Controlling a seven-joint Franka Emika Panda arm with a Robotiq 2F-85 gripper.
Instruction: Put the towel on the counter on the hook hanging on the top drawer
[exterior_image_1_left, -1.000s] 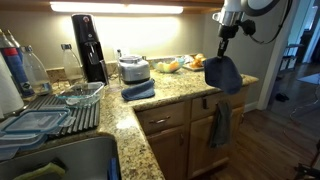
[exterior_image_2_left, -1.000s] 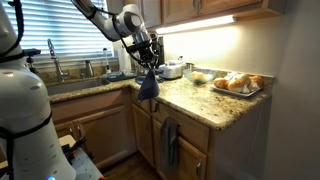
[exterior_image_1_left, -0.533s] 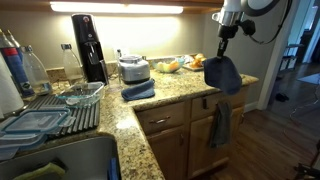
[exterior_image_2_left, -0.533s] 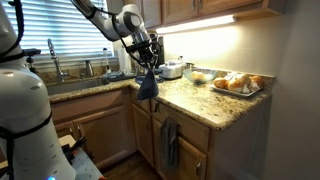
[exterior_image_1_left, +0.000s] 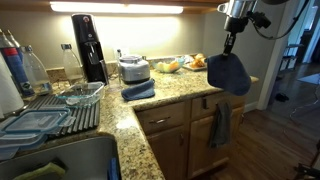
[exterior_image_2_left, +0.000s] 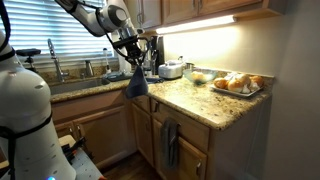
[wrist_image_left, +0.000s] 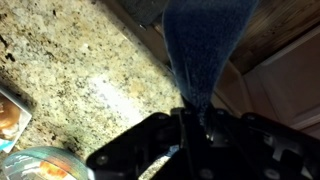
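item: gripper (exterior_image_1_left: 228, 50), jaws clenched on the gathered top of the towel (exterior_image_1_left: 229, 74). in the wrist view the dark fingers (wrist_image_left: 160, 135) pinch the bunched cloth (wrist_image_left: 205, 50) between them.

item: towel, slate-blue, plain. it hangs free below the gripper in a loose, widening drape, lifted off the counter (exterior_image_1_left: 150, 108) and touching nothing else. in both exterior views it is in the air near the counter's edge (exterior_image_2_left: 136, 83). the wrist view shows it over the line where speckled granite (wrist_image_left: 80, 70) meets the wood cabinet front.

item: counter, speckled beige-tan granite with a rounded edge, running around a corner.

item: folded blue towel (exterior_image_1_left: 138, 90), lying on the counter beside a silver appliance (exterior_image_1_left: 133, 68).

item: grey-green towel (exterior_image_1_left: 219, 122), hanging down the cabinet front from the top drawer (exterior_image_1_left: 200, 104). it is below the held towel and apart from it. the hook is too small to make out.

item: black appliance (exterior_image_1_left: 88, 45), upright against the back wall.

item: dish rack (exterior_image_1_left: 60, 115) with a glass bowl (exterior_image_1_left: 85, 95) at its edge.

item: tray of onions and garlic on the counter's end, well apart from the gripper (exterior_image_2_left: 133, 65).
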